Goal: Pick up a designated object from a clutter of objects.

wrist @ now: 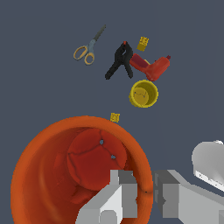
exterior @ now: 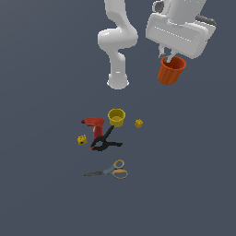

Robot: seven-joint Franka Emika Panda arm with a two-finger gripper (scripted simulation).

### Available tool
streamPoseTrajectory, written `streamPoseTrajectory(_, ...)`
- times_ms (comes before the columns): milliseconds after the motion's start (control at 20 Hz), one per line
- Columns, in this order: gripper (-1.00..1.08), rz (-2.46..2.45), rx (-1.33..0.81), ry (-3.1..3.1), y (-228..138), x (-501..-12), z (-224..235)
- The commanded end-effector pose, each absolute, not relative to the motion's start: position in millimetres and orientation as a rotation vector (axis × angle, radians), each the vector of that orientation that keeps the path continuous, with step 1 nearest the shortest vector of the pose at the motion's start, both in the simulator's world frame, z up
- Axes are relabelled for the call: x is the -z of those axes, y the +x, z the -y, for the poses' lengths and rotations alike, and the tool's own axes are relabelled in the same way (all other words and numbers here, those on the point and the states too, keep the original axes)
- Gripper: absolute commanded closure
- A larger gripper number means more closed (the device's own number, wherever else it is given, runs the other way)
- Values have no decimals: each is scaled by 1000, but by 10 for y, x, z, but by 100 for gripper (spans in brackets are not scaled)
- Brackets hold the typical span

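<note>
Fingers (wrist: 120, 199) of the grey two-fingered gripper (exterior: 168, 57) are clamped across the ribbed rim of the small tapered orange-red cup (exterior: 171, 70), one inside and one outside the wall. In the exterior view the cup is seen well above the dark floor (exterior: 41, 193). From that view's left lie a small yellow block (exterior: 82, 139), a red power drill (exterior: 94, 124), a black clamp (exterior: 105, 142), yellow-handled scissors (exterior: 113, 170), a yellow cup (exterior: 116, 117) and a second yellow block (exterior: 138, 123). For a secure lift, the pinch is best held firm and the cup kept upright.
</note>
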State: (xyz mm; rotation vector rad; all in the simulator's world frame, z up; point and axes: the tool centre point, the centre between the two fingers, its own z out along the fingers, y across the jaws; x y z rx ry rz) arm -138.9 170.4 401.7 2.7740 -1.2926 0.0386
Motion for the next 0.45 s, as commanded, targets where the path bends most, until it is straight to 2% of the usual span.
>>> streamPoseTrajectory(0,108,1293,-40,2774,-1369,-4140,-1691)
streamPoseTrajectory(400,108,1293,-41,2773,-1337,-4277,-1681)
